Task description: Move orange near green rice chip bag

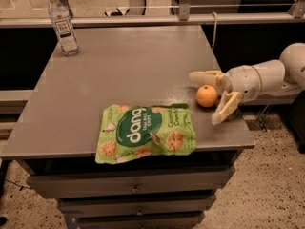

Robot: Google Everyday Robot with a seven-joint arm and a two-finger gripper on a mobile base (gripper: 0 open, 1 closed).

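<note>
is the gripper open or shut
Open: the gripper has both fingers spread wide, one each side of the orange on the table.

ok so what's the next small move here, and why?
Probably retract the gripper straight back, away from the orange. Its jaws stand open on either side of the fruit, which rests on the table close to the green rice chip bag, so placement looks done.
</note>
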